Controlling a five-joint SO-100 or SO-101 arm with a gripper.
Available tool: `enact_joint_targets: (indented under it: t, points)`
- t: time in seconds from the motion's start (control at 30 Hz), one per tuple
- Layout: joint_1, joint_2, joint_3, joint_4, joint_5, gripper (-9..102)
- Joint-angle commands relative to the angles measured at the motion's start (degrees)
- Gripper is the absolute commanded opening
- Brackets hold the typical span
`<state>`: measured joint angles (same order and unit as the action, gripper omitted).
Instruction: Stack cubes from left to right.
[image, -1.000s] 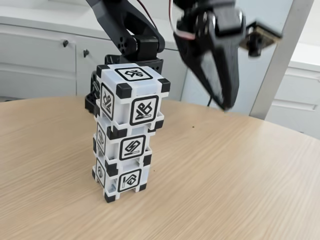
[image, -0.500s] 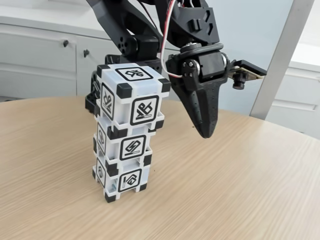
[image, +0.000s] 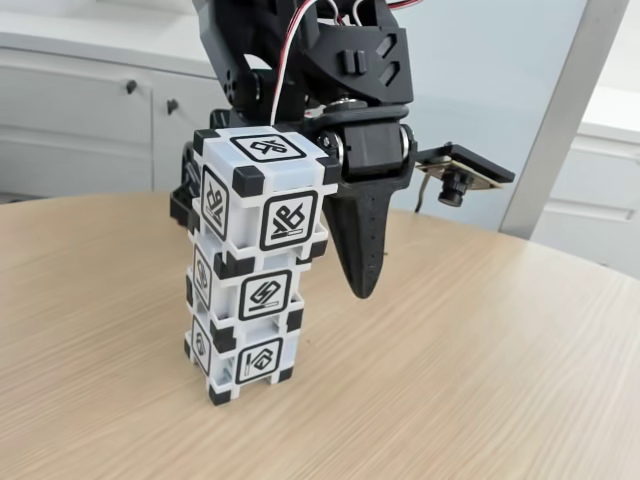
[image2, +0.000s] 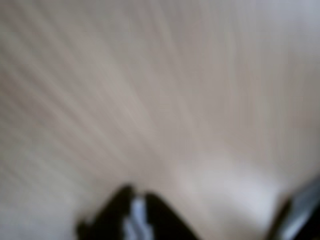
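— Pale wood grain covers the round table (image: 480, 380), and behind it in the fixed view stand white cabinets (image: 90, 120) with dark knobs. Where are the cubes?

— On the left half of the table, in the fixed view. The three cubes make one tower: the bottom cube (image: 245, 358), the middle cube (image: 250, 290) and the top cube (image: 262, 195). The long axis of the tower is vertical, nearly upright. One corner edge of the tower points toward the camera, so we see two side faces of each cube, and also the upper face of the top one. The top cube looks a little turned against the two under it.

— What is hard to see?

— The back faces of the cubes are hidden. The arm (image: 300, 60) is cut off at the upper edge of the picture. The wrist view is very blurred: I see only the wood, one dark shape at the lower edge and one at the lower right corner.

— And the arm's pose?

— It comes down from above, just behind and to the right of the top cube. The gripper (image: 362, 285) points straight down, its tip beside the middle cube and above the table, touching nothing. The fingers look pressed together in one narrow point, with nothing between them. A small camera (image: 458, 182) sticks out to the right of the wrist.
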<state>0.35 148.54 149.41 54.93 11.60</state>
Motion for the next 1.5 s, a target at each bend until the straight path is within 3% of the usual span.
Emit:
enact_joint_targets:
  t: [0.0,0.83,1.17,1.47]
  points:
    - [0.7,0.5,-0.2,-0.8,-0.4,0]
    - [0.7,0.9,1.7,-0.9,4.2,0]
    - [0.7,24.0,11.1,-2.1,5.4,0]
    - [0.6,28.3,11.2,5.5,4.7,0]
